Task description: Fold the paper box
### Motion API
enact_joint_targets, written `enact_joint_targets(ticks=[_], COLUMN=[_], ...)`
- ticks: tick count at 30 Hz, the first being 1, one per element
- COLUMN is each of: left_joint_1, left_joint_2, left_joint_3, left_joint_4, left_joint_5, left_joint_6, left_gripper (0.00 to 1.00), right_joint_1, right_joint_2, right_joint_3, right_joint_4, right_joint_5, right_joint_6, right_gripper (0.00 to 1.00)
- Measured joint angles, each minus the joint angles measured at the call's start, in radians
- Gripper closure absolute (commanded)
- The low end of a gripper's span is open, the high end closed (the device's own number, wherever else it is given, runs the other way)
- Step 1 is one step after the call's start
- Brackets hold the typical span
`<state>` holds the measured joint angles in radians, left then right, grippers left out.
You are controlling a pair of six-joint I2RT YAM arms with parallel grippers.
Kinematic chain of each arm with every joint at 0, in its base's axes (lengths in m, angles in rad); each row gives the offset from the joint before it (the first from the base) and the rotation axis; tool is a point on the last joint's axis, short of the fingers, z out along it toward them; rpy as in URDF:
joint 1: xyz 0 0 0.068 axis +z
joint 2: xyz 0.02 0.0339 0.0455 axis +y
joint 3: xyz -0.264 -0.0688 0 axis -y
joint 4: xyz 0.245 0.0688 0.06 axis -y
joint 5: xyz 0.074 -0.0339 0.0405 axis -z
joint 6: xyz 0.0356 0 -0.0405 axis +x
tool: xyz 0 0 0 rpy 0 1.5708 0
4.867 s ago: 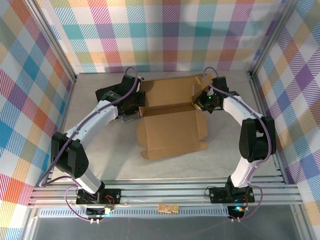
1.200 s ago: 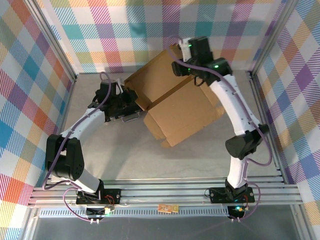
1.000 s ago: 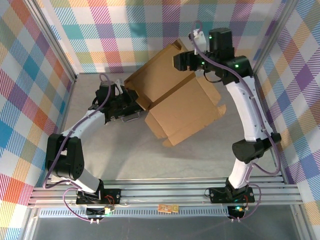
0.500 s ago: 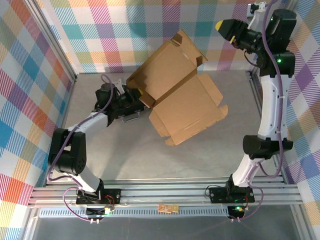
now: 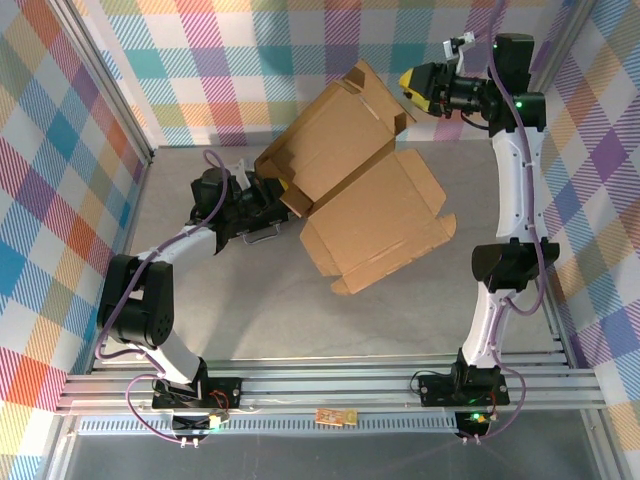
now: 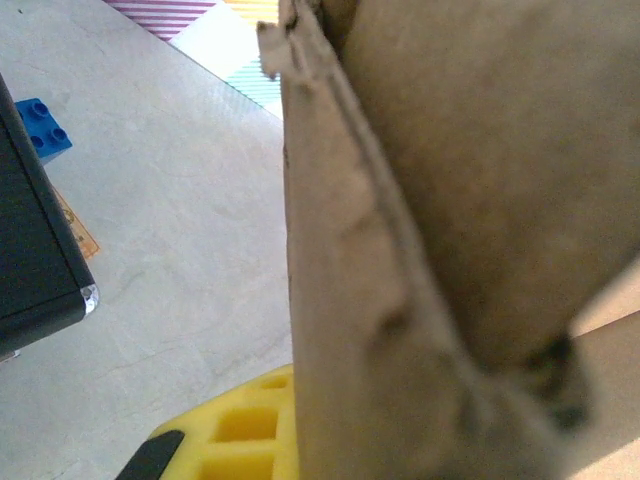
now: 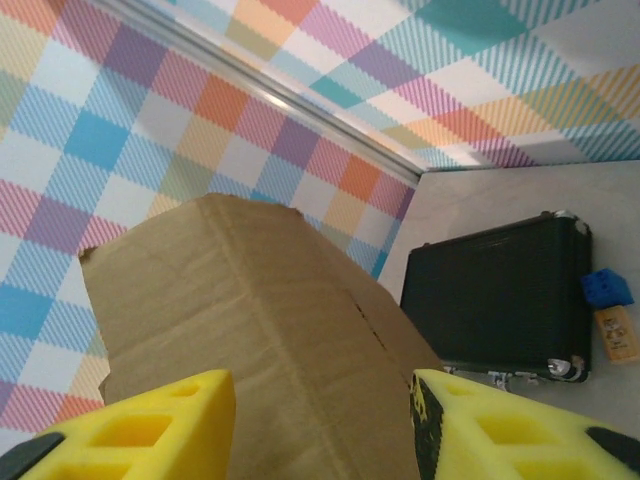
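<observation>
the left claw is clamped on a corner of the paper box, which rears up tilted beyond it, while the right claw hangs with fingers apart just off the box's raised top edge.

The top camera sits above and behind my bases, facing forward and down across the whole surface to the plaid back wall, far enough off to take in both my arms. My left wrist camera is right up against the paper box, looking along its edge past one left finger toward the black case and blue brick. My right wrist camera rides high, looking down between my right fingers over the box. It shares the case and brick with the left one, and all three share the box.
</observation>
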<state>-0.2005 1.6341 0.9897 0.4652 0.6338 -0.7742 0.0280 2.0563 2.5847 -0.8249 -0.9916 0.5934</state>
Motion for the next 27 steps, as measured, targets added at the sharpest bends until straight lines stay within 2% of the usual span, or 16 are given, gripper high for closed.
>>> enact_joint_targets(ticks=[6, 10, 17, 27], left_joint_1=[0.0, 0.0, 0.0, 0.0], left_joint_2=[0.0, 0.001, 0.001, -0.005], left_joint_3=[0.009, 0.029, 0.062, 0.07], left_joint_4=[-0.022, -0.061, -0.13, -0.224], left_joint_5=[0.014, 0.024, 0.035, 0.043], left_joint_6=[0.001, 0.003, 0.02, 0.072], left_gripper=[1.0, 1.0, 1.0, 1.0], right_joint_1=[0.034, 0.055, 0.098, 0.184], right_joint_2=[0.0, -0.001, -0.024, -0.064], right_joint_3=[0.0, 0.0, 0.0, 0.01], right_joint_4=[-0.039, -0.111, -0.216, -0.288], right_joint_5=[-0.022, 0.024, 0.163, 0.442], right_joint_6=[-0.069, -0.162, -0.318, -0.489], right_gripper=[0.46, 0.46, 0.47, 0.47])
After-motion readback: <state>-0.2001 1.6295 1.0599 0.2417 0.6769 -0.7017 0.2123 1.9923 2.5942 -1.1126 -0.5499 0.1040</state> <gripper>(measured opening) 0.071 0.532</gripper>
